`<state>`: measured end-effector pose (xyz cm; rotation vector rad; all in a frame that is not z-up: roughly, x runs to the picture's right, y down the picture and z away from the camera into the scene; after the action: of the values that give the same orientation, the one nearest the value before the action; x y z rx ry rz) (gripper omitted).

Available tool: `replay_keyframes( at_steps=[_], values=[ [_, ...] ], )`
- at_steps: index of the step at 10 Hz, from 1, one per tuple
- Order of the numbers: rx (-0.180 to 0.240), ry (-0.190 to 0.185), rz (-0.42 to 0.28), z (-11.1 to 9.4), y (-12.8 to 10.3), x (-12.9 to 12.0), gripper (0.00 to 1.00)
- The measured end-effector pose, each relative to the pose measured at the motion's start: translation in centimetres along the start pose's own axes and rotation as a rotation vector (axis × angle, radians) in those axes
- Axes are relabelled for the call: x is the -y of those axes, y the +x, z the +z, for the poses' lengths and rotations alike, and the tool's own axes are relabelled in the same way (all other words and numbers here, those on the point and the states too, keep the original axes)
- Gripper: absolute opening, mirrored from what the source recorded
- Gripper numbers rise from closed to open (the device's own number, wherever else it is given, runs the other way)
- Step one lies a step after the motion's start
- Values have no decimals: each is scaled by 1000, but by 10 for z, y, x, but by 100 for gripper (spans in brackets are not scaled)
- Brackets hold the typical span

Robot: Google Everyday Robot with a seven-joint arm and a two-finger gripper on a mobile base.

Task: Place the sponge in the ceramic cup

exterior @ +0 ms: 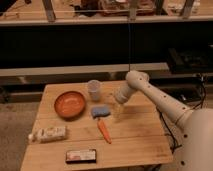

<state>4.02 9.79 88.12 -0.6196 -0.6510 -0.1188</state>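
The ceramic cup [94,89] stands upright near the back edge of the wooden table [140,137], about midway along it. From where I stand I cannot tell what is inside it. To its left, nearer the left edge, sits a wide orange-red bowl [70,103], and all I can see in it is its own glazed inside.

The sponge [99,111] is a small blue soft block lying flat on the table in the middle. It lies just in front of the cup and by the bowl's right rim, outside both. An orange carrot-shaped thing [104,130] lies just in front of the sponge, angled toward the front edge.

The gripper [118,111] points down just to the right of the sponge and low over the table. Its fingers are apart with nothing between them. The white arm [150,92] rises from it to a bend near the back edge, then runs off to the right.

A pale bottle [48,133] lies on its side by the left edge, and a dark flat box [81,156] lies along the front edge. Behind the table are a grey ledge and dark shelving.
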Motion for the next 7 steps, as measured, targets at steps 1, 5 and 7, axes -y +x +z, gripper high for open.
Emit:
replay_keyframes(
  at_steps=[1,5,7],
  values=[
    [9,-9,11,4,-2,1,80],
    [44,-38,54,16,-3,2,80],
    [55,-45,66,19,-2,1,80]
  ],
)
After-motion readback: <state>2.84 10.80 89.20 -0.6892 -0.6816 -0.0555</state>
